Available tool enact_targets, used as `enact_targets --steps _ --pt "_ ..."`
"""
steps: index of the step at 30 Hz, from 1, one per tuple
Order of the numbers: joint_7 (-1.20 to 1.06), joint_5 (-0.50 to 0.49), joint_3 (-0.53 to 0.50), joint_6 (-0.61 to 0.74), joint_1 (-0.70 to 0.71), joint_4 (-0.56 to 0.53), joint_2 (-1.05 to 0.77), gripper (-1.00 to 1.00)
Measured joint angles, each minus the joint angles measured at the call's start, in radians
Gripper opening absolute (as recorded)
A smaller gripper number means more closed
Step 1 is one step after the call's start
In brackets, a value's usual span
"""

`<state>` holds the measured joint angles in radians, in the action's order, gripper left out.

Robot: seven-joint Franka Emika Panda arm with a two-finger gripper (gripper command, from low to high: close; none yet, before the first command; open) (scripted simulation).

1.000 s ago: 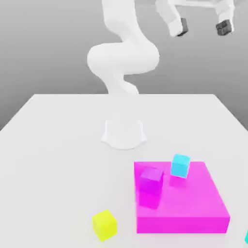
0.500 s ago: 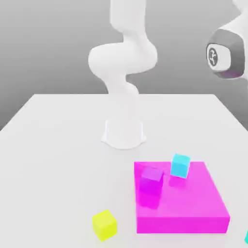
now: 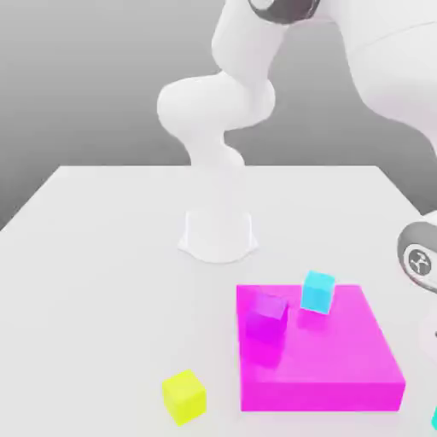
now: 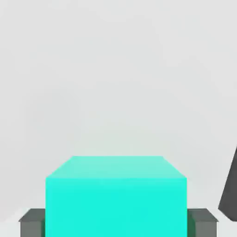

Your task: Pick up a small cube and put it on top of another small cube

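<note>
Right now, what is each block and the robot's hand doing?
Teal cube: sits on the white table, between the gripper's two grey fingers.
Gripper: open, one finger on each side of the teal cube.
Cyan cube: resting on the magenta platform.
Purple cube: on the magenta platform, apart from the cyan cube.
Yellow cube: on the table, beside the platform, tilted.

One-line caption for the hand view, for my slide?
Tool straddling a teal cube on the white table, one finger on each side.
</note>
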<state>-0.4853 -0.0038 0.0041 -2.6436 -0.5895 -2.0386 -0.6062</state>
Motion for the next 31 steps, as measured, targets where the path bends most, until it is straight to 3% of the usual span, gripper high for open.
enact_targets --steps 7,21,27,28,31 --pt "-0.011 0.003 -0.009 0.091 0.007 -0.036 0.127 -1.00" --pt "-0.387 0.031 -0.278 0.030 0.391 -0.497 0.526 -1.00" --pt "-0.492 0.132 -0.239 -0.114 0.440 -0.524 0.403 -1.00" --pt "-0.503 0.148 -0.230 -0.135 0.447 -0.523 0.379 1.00" --pt "-0.503 0.148 -0.230 -0.135 0.447 -0.523 0.379 1.00"
